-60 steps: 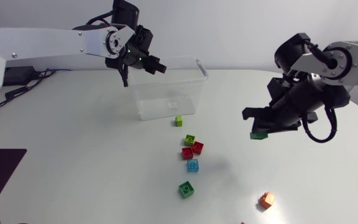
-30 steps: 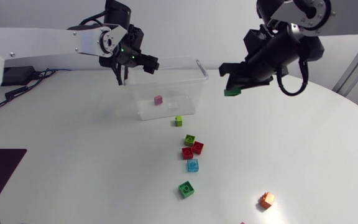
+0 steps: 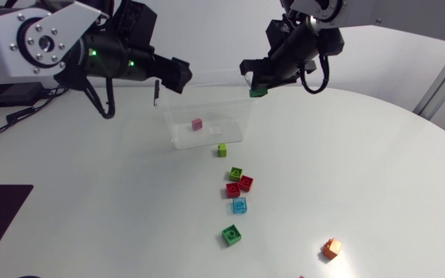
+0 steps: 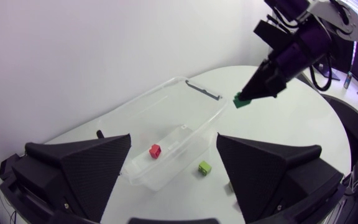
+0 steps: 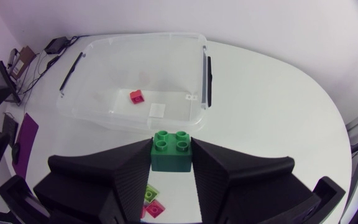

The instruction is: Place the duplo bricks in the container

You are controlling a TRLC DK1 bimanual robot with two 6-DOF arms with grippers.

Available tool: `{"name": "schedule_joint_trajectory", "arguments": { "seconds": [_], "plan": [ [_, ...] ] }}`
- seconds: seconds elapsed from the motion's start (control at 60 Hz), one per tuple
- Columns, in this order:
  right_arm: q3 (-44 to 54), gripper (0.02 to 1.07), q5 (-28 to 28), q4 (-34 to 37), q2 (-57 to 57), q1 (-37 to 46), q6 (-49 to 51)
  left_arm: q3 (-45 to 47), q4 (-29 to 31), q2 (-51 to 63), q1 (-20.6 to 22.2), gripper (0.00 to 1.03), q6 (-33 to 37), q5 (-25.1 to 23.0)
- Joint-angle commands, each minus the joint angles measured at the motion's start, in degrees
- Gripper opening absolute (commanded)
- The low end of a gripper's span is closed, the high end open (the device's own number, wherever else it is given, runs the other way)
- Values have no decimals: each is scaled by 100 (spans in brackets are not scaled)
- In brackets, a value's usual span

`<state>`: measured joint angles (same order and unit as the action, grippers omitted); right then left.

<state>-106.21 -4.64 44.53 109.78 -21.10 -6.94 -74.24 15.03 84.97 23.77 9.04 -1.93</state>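
Observation:
The clear plastic container (image 3: 174, 133) stands at the back of the table, with one pink brick (image 3: 197, 123) on its floor. My left gripper (image 3: 172, 75) hangs open and empty above the container's left end. In the left wrist view its fingers (image 4: 79, 177) spread wide over the container (image 4: 199, 92) and the pink brick (image 4: 156, 150). My right gripper (image 3: 259, 86) is shut on a dark green brick (image 3: 259, 93) just above the container's right rim. The right wrist view shows this green brick (image 5: 171, 149) clamped between the fingers, beside the container (image 5: 205, 59).
A small lime brick (image 3: 222, 149) lies just in front of the container. Further forward sit a green brick (image 3: 236, 172), two red bricks (image 3: 246, 182), a blue brick (image 3: 239, 205), another green brick (image 3: 232, 233) and an orange brick (image 3: 331, 247).
My left gripper opened, dropped the pink brick into the container, then rose. My right arm carried the green brick from the table's right side up to the container's right rim.

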Motion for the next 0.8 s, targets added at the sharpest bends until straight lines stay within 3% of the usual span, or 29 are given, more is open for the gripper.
{"name": "schedule_joint_trajectory", "arguments": {
  "seconds": [0.0,0.467,0.533,0.633,0.783],
  "plan": [
    [-312,32,87,-32,255,-61,114,349,18,-209,58,96,81,-53],
    [-1059,34,588,3,817,-386,88,973,-123,-666,137,96,89,-53],
    [-1182,54,842,-6,940,-465,105,1096,-158,-763,137,96,89,-53],
    [-1384,70,1124,-15,1134,-518,131,1245,-184,-877,146,96,98,-53],
    [-1595,74,1150,3,1292,-465,114,1509,-132,-1026,304,96,133,-53]
  ]
}}
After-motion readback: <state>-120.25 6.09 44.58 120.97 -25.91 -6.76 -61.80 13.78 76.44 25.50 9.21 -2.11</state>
